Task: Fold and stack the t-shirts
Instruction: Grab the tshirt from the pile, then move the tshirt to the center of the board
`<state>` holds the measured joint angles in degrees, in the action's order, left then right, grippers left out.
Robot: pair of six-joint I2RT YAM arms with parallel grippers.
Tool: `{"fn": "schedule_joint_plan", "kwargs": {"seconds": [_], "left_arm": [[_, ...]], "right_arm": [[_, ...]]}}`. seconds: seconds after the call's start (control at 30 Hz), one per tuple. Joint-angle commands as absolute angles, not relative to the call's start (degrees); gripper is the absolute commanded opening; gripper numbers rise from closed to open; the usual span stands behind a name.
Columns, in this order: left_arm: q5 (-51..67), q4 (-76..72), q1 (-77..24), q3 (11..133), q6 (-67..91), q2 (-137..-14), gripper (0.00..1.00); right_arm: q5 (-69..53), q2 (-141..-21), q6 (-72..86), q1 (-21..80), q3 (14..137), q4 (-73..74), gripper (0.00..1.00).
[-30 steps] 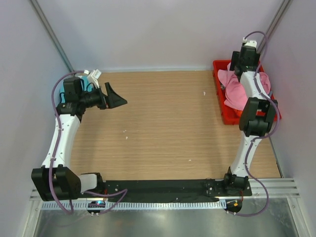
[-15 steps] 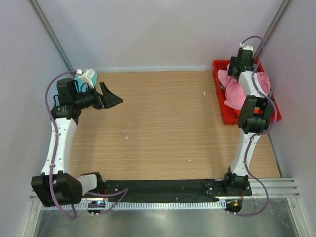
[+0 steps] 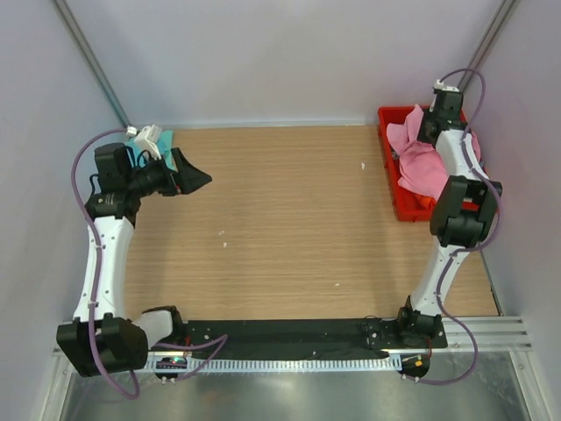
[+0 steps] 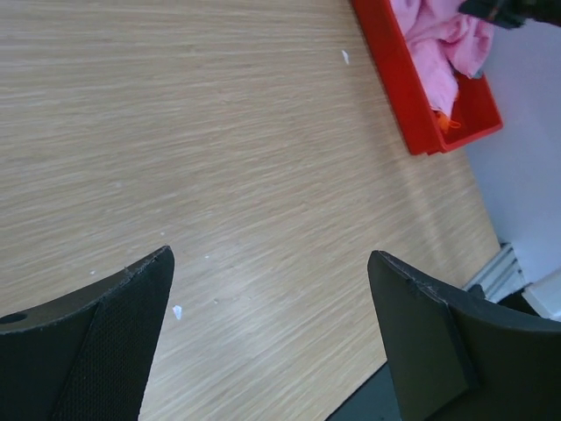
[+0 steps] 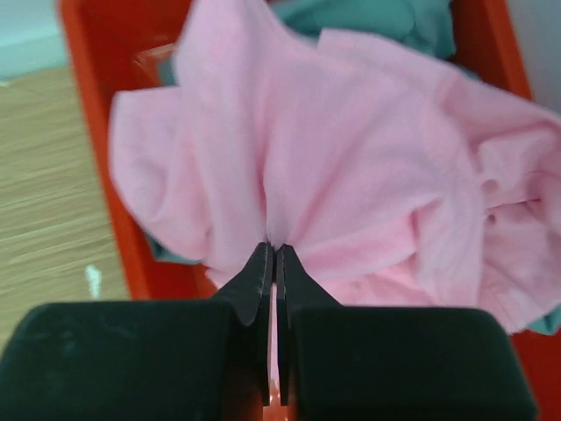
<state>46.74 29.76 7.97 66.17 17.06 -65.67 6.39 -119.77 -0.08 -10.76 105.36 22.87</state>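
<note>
The pink t-shirt (image 3: 419, 165) lies crumpled in the red bin (image 3: 392, 180) at the table's far right. My right gripper (image 5: 276, 250) is down in the bin, shut on a pinched fold of the pink t-shirt (image 5: 351, 149). A teal t-shirt (image 5: 386, 22) shows under it at the bin's far end, and a bit of orange cloth (image 4: 447, 123) shows at the near end. In the top view the right gripper (image 3: 428, 133) is mostly hidden under its wrist. My left gripper (image 3: 200, 177) hangs open above the table's far left with nothing between its fingers (image 4: 131, 298).
The red bin's wall (image 5: 96, 79) stands close on the left of the right gripper. A teal patch (image 3: 138, 147) shows behind the left wrist at the back left corner. Small white specks (image 4: 176, 311) lie on the wooden table (image 3: 289, 219). Grey walls close in the sides.
The right gripper has shut on the pink t-shirt, and its wrist has shifted toward the bin's near end. The left arm has drawn a little left, still open.
</note>
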Motion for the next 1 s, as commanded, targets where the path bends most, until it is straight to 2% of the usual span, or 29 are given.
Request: {"fn": "schedule_joint_plan", "kwargs": {"seconds": [0.0,0.13,0.17,0.23,0.27,0.37,0.4,0.5,0.6,0.73,0.8,0.87,0.9,0.93,0.97], "left_arm": [[37.91,31.02,8.26,66.36,12.66,-63.02,0.91],[21.31,39.09,5.02,72.41,7.48,-67.49,0.98],[13.44,41.72,2.66,73.81,5.9,-69.07,1.0],[8.81,44.02,0.89,76.89,3.17,-73.72,1.0],[7.83,45.95,0.53,77.95,2.9,-75.05,1.0],[10.89,45.97,-1.4,79.28,2.37,-77.6,1.0],[12.38,45.62,-1.49,79.45,2.11,-78.13,0.99],[16.5,45.27,-1.58,80.16,3.07,-78.66,1.0],[20.99,44.21,-1.58,78.76,3.87,-78.22,1.0],[33.53,41.07,-1.41,76.47,6.49,-76.82,1.0],[38.03,36.85,-1.06,72.28,11.58,-74.54,1.0],[46.37,27.54,-0.35,66.92,18.06,-72.6,1.0],[49.45,24.55,-0.26,65.49,20.02,-72.34,1.0],[52.96,20.87,-0.26,64.26,22.21,-72.51,0.99],[57.26,18.57,1.3,61.81,25.72,-73.38,1.0]], "right_arm": [[0.71,-104.08,-3.77,-10.11,106.61,20.74,0.01],[-10.52,-88.99,-7.64,-9.06,104.68,23.29,0.01],[-14.55,-86.16,-8.69,-8.53,103.2,23.73,0.01],[-18.0,-81.85,-11.77,-7.56,102.22,25.74,0.01],[-23.93,-77.65,-12.56,-6.78,102.13,26.8,0.01],[-35.12,-70.78,-14.94,-6.5,103.35,31.8,0.01],[-42.46,-69.27,-14.85,-6.59,103.97,34.17,0.01],[-53.65,-68.82,-11.44,-6.59,110.99,39.27,0.01],[-60.79,-68.29,-1.96,-6.59,112.58,34.57,0.01],[-64.33,-68.64,10.88,-6.59,110.58,22.09,0.01],[-62.24,-68.64,15.47,-6.59,104.52,16.72,0.07],[-56.8,-68.64,10.5,-6.59,97.23,19.31,0.38],[-54.6,-68.47,7.5,-6.59,94.25,20.38,0.49],[-52.49,-68.12,4.69,-6.59,87.95,21.52,0.56],[-47.08,-68.12,0.31,-6.59,84.85,22.84,0.56]]}}
